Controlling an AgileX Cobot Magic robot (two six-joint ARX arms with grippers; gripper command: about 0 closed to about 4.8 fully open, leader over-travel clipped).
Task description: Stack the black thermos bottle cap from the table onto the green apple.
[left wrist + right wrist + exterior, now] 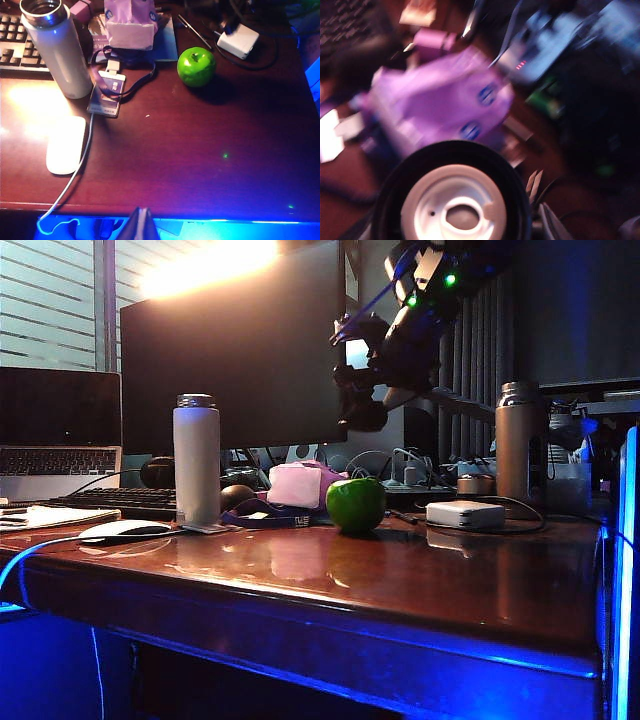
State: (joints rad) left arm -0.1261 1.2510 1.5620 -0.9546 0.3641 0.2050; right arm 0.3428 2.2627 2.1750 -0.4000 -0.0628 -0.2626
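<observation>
My right gripper [362, 410] hangs high above the table [400, 580], over the clutter behind the green apple [356, 504], with its jaws spread wide around the black thermos bottle cap [452, 200]. The cap fills the near part of my right wrist view, its pale inner face turned to the camera, and a finger [552, 225] shows beside its rim. Beyond the cap that blurred view shows the pink tissue pack [440, 105].

My left gripper [142, 222] shows only as a dark tip at the near table edge in my left wrist view, well back from the apple [196, 66]; it is shut.

I count one apple, one cap and two thermos bottles: a white one [196, 458] standing open-topped off to the left of my right gripper, and a bronze one [514, 440] to its right. There is one white mouse [65, 144], one white power adapter [465, 514], one badge on a lanyard [106, 95], one keyboard [125, 501] and one laptop [58, 430].

Only the exterior view shows the bronze bottle, the laptop and the monitor [235, 350]. Only the left wrist view shows the apple's dimpled top and the white bottle's open mouth. Only the right wrist view shows the cap's pale inner face.
</observation>
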